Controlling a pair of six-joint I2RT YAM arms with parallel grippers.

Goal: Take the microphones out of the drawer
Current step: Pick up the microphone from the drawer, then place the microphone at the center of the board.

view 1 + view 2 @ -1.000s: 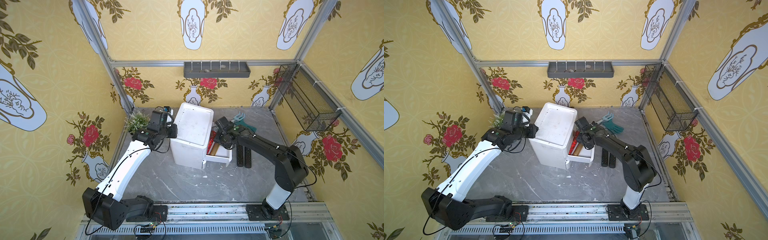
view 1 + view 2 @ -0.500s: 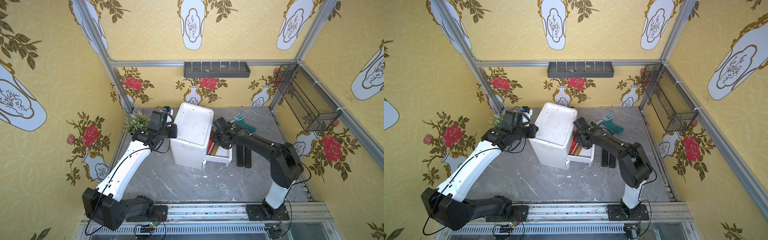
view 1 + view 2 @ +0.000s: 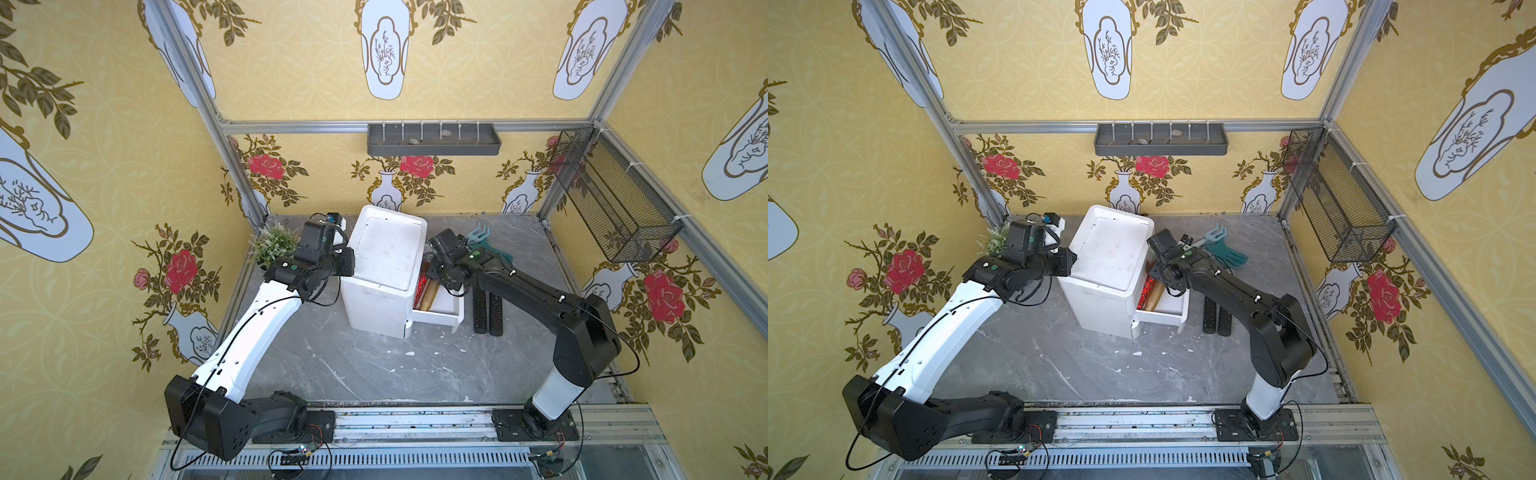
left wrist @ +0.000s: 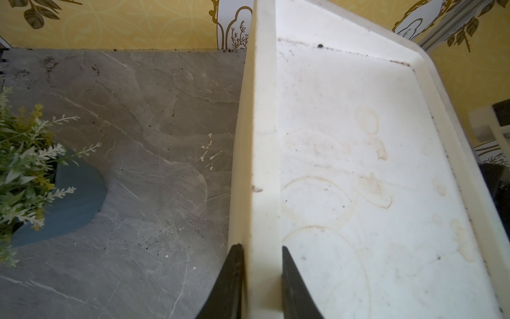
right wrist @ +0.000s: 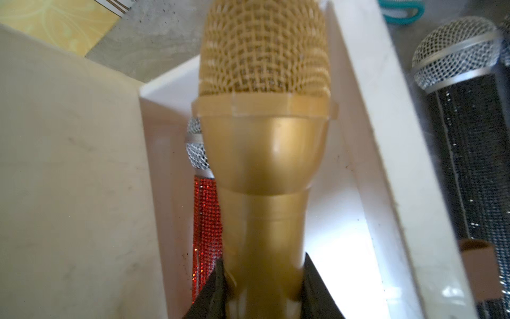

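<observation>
Left tool [image 4: 260,247] clamped; right tool [image 5: 263,261] clamped too — both arms outstretched.

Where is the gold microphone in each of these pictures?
Top view: the gold microphone is in the open drawer, next to the red microphone.
Top view: the gold microphone is in the drawer, just right of the white cabinet.
Left wrist: not in it.
Right wrist: it fills the middle, pinched by the right hand.
Shared landmark: the white cabinet, seen in every view.

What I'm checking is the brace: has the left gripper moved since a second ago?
No. Left gripper still clamps the cabinet rim, same spot beside the plant.
</observation>
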